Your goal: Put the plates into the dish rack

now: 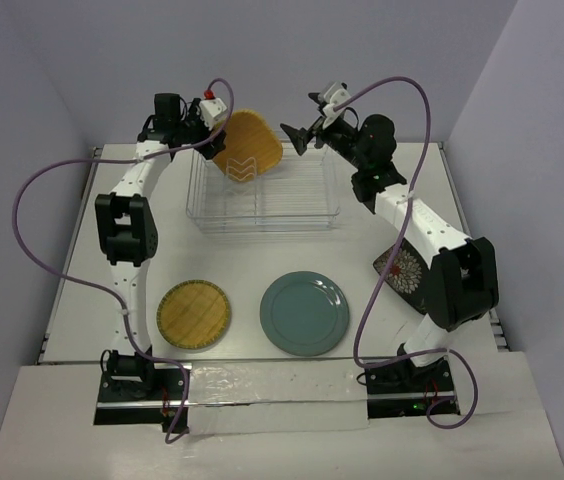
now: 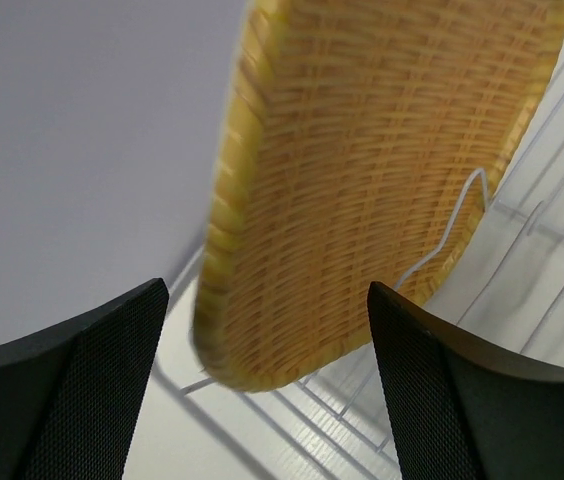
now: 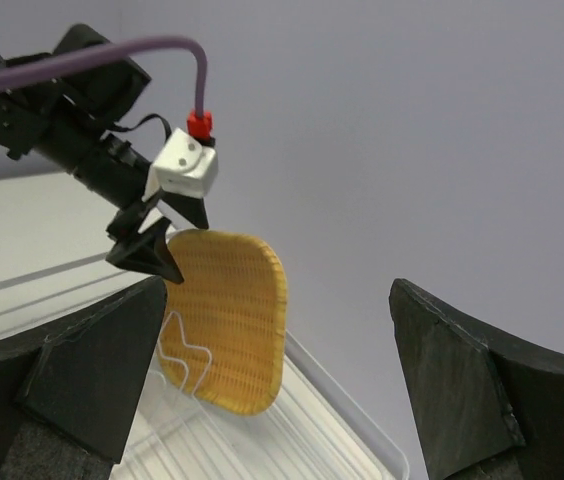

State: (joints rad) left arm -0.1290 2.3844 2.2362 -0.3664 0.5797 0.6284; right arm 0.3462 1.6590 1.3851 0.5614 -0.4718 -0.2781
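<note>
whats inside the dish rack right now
Only the orange-tan plate, standing on edge behind a wavy divider at the back-left of the dish rack. The other slots show bare wire. Where its lower edge rests is hidden.

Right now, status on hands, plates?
Left hand, right hand open. Tan plate standing in rack. Yellow plate, teal plate, dark plate on table. Nothing blocking rack.

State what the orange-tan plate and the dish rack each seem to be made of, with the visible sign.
The orange-tan plate looks like woven wicker or rattan with a matt finish, judging by the basket-weave strands across its face and rim; a moulded plastic imitation cannot be ruled out. The dish rack looks like thin metal wire, silvery-white and possibly coated, seen in its fine rods and wavy dividers.
</note>
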